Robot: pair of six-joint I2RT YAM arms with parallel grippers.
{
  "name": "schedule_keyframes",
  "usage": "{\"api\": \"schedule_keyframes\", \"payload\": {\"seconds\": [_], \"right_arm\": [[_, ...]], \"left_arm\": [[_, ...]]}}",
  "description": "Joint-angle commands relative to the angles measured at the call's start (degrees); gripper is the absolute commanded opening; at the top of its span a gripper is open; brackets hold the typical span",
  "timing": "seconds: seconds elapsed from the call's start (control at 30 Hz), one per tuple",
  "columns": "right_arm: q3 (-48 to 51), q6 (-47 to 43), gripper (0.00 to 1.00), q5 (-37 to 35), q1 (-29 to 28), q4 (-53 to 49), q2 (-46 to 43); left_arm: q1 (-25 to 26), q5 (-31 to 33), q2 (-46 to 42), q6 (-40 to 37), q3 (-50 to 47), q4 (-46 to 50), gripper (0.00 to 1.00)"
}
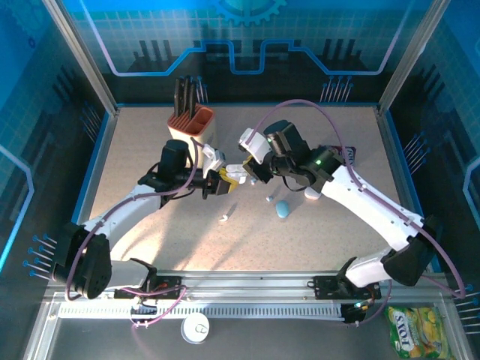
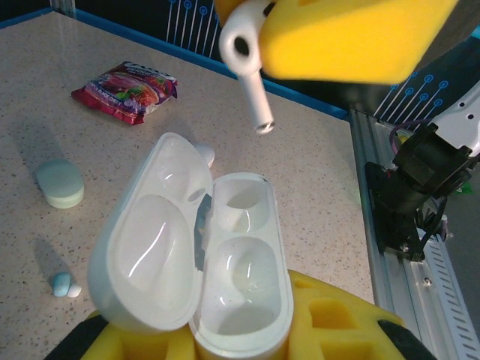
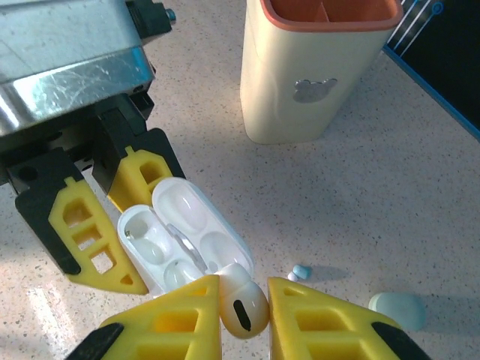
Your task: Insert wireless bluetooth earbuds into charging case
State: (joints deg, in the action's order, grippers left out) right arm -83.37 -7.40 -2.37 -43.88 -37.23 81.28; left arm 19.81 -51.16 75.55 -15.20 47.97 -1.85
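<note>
Earbud (image 3: 241, 306): white stemmed bud, pinched by the head between right fingers (image 3: 180, 319), closed on it. Stem aimed down at the case, not touching yet.

Just beyond: charging case (image 3: 184, 236), lid flipped open, both wells empty. Clamped by the body in left fingers (image 3: 86, 240), closed on it, over the bench (image 3: 360, 210).

Judged step: lowering 1st bud into a well.

To do it well:
- Put stem tip over the deep socket of the chosen well before descending, not over rim or hinge.
- From left wrist view, earbud (image 2: 247, 67) tilted, w/ tip hanging apart from the charging case (image 2: 240, 270), off toward its far end. Match tilt to socket axis first; otherwise prob. a jam or a skid on glossy plastic.
- Go slow & straight down.
- Hold case dead steady, lid out of the path.
- Let go only w/ head seated; loosen gently, no shove.

Risk: small smooth bud, thin hold on the head. Could twist or pop out on a snagged stem.

Farther out on bench:
- tiny blue-&-white bit (image 3: 298, 271)
- pale blue pebble case (image 3: 397, 309)
- small white bits (image 1: 224, 218), prob. more buds
- red snack packet (image 2: 125, 90)
- beige holder (image 3: 319, 67) w/ orange rim, at far side
</note>
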Motion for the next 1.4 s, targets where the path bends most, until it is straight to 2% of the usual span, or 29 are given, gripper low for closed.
{"api": "schedule_keyframes", "payload": {"seconds": [0.0,0.8,1.23,1.37], "right_arm": [[-2.0,-1.82,0.2,0.95,-1.03,0.85,1.57],[-0.01,-7.48,0.21,2.17,-1.59,-4.11,1.77],[-0.67,-7.98,0.32,6.32,-1.93,-4.75,2.57],[1.05,-4.93,0.44,8.59,-0.22,-1.71,-0.08]], "left_arm": [[0.58,-2.72,0.4,-1.47,2.2,1.41,0.14],[0.58,-2.9,-0.41,-0.62,2.22,0.61,0.14],[0.52,-2.79,-0.71,-0.94,2.24,0.76,0.15],[0.56,-2.58,-1.09,-1.11,1.75,0.69,0.15]]}}
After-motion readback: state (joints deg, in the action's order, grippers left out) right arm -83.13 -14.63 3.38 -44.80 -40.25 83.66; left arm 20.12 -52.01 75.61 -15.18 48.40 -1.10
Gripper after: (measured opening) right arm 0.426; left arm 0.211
